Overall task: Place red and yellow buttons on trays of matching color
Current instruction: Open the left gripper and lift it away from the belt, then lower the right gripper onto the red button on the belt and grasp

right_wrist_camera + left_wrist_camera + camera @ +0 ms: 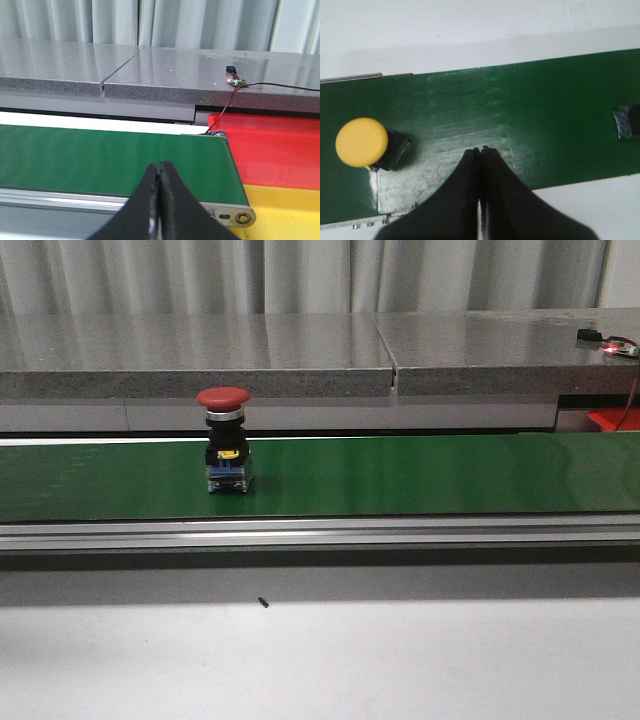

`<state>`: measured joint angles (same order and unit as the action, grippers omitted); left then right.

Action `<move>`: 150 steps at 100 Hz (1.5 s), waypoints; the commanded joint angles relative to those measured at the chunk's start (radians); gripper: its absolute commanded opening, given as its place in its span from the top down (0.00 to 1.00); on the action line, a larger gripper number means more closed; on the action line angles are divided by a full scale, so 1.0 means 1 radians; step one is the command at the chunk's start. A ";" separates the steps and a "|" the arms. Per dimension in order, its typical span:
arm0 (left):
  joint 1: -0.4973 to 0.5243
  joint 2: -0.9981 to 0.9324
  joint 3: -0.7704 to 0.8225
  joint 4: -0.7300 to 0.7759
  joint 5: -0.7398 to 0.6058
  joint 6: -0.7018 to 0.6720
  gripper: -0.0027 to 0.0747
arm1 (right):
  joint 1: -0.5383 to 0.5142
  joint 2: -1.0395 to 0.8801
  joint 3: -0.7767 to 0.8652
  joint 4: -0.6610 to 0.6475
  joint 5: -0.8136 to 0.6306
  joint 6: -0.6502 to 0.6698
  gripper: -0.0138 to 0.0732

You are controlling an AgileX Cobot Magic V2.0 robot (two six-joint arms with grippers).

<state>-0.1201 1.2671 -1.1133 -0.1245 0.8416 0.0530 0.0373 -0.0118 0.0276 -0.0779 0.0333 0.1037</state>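
A red mushroom-head button (223, 439) on a black and blue base stands upright on the green conveyor belt (400, 475), left of centre. In the left wrist view a yellow-capped button (362, 142) sits on the belt, off to one side of my left gripper (480, 149), which is shut and empty above the belt. The edge of another button base (627, 121) shows at that frame's border. My right gripper (159, 164) is shut and empty near the belt's end, beside the red tray (275, 150) and the yellow tray (285, 210).
A grey stone ledge (300, 350) runs behind the belt, with a small sensor and wires (235, 81) on it. An aluminium rail (320, 532) borders the belt's near side. The white table (320, 660) lies in front, with a small dark speck (263, 603).
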 commanded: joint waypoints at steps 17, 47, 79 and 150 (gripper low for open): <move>-0.016 -0.249 0.134 -0.014 -0.037 -0.002 0.99 | -0.005 -0.018 -0.016 -0.009 -0.074 0.001 0.92; -0.016 -0.597 0.379 -0.017 -0.044 -0.002 0.99 | -0.005 -0.018 -0.016 -0.009 -0.074 0.001 0.92; -0.016 -0.943 0.532 -0.017 -0.015 -0.002 0.99 | -0.005 -0.018 -0.016 -0.013 -0.097 0.000 0.92; -0.016 -1.069 0.545 -0.018 0.011 -0.002 0.99 | 0.021 0.451 -0.469 0.022 0.093 0.001 0.91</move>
<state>-0.1304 0.1882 -0.5457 -0.1282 0.9152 0.0530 0.0457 0.3424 -0.3467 -0.0641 0.1862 0.1037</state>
